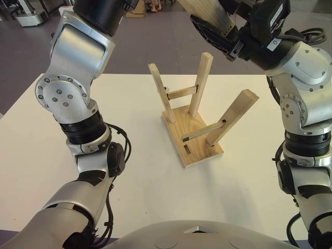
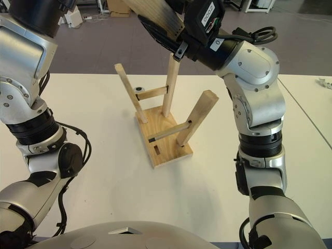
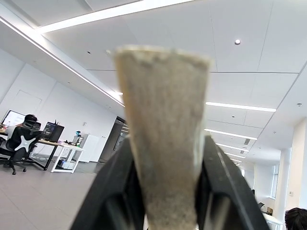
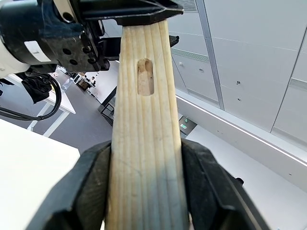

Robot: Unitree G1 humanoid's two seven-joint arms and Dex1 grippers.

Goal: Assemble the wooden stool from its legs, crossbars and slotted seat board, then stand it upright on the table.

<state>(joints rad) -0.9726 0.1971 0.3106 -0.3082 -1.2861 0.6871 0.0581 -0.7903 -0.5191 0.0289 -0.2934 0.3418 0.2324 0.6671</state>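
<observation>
While the left hand (image 3: 168, 201) and right hand (image 4: 148, 191) are squeezing the last leg (image 4: 146, 120), they should be passing it from the right hand to the left.

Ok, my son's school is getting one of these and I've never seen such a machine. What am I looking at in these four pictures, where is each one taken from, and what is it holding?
It is a humanoid robot with two arms, each ending in a two-finger gripper. The left eye and right eye views come from a stereo camera on its head, looking down over the arms at a white table. The two wrist views come from cameras on the wrists, looking along the fingers. On the table lies the seat board, underside up. Three legs stand up from it, and two crossbars are fitted to them. The left gripper and the right gripper are both shut on one loose leg, held up in the air, one toward each end.
</observation>
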